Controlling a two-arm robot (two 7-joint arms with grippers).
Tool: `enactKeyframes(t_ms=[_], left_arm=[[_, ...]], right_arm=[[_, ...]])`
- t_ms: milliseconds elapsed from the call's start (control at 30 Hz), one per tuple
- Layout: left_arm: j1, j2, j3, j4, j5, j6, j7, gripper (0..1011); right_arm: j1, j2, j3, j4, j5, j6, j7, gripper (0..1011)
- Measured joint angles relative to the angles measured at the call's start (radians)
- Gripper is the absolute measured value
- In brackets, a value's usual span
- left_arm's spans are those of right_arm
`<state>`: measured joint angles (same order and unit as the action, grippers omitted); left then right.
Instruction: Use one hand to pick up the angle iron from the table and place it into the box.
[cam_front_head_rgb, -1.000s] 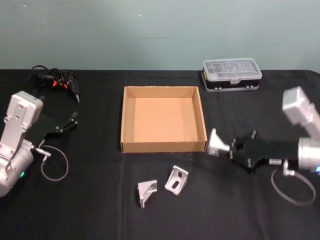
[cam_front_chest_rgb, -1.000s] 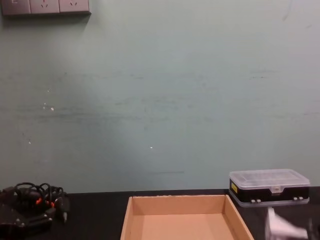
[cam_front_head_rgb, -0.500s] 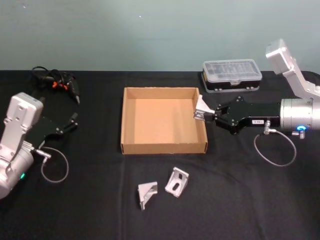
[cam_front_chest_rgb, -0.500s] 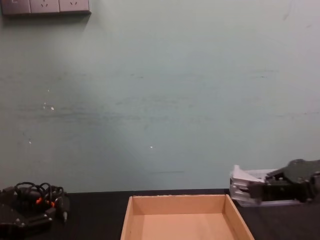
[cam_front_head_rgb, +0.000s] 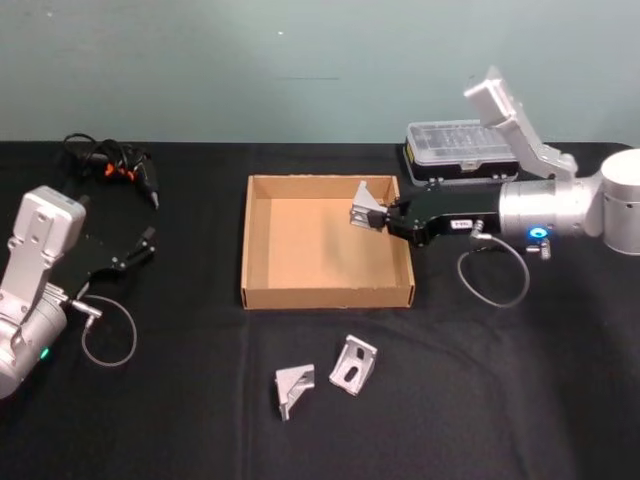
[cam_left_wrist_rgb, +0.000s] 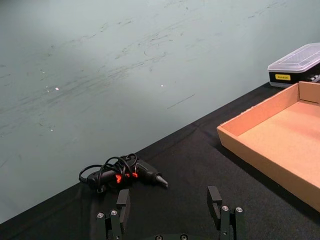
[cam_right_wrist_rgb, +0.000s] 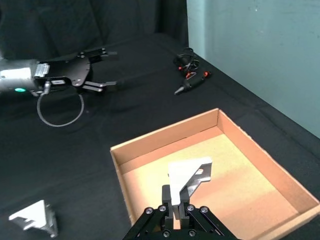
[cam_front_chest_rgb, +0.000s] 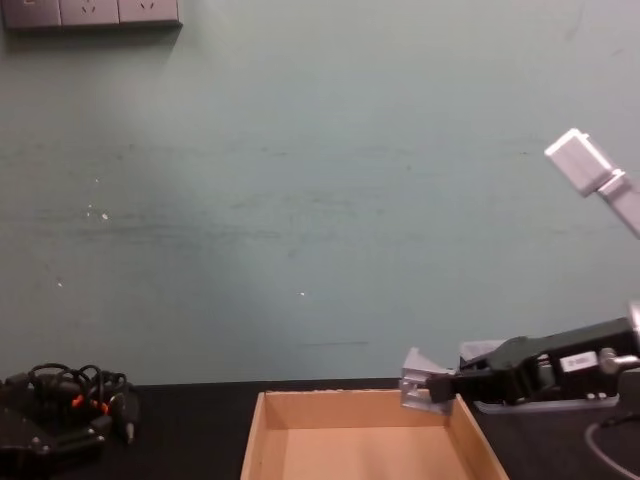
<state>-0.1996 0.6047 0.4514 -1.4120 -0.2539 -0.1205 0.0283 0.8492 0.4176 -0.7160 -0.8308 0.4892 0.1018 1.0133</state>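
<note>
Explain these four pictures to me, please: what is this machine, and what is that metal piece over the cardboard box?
It is a robot with two arms ending in black grippers. One picture looks down from its head, one looks forward from its chest, and one comes from each wrist. The right gripper is shut on an angle iron, a small metal bracket, held above the box. The left gripper is parked open on the left. On the table, two more brackets lie before the box; a plastic case sits farther back.

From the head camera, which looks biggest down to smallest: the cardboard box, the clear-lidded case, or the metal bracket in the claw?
1. cardboard box, clearly largest
2. clear-lidded case, though it sits farther back
3. metal bracket, smallest, held above the box by the right claw
</note>
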Motion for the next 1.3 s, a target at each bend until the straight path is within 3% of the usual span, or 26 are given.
enactKeyframes(t_ms=[67,100,233,467,1300], left_arm=[[0.0,0.0,0.0,0.0,0.0,0.0,0.0,1011],[0.0,0.0,0.0,0.0,0.0,0.0,0.0,1012],[0.0,0.0,0.0,0.0,0.0,0.0,0.0,1011],[0.0,0.0,0.0,0.0,0.0,0.0,0.0,1011],[0.0,0.0,0.0,0.0,0.0,0.0,0.0,1011]], right_arm=[[0.033,-0.041,-0.011,0.071,-0.017,-0.013,0.0,64],[0.033,-0.041,-0.011,0.071,-0.017,-0.013,0.0,64],[0.077,-0.099,-0.021,0.174,-0.043,-0.031,0.0,64],[0.11,-0.152,-0.034,0.264,-0.081,-0.038,-0.005,64],[0.123,-0.193,-0.027,0.334,-0.16,0.006,0.0,64]])
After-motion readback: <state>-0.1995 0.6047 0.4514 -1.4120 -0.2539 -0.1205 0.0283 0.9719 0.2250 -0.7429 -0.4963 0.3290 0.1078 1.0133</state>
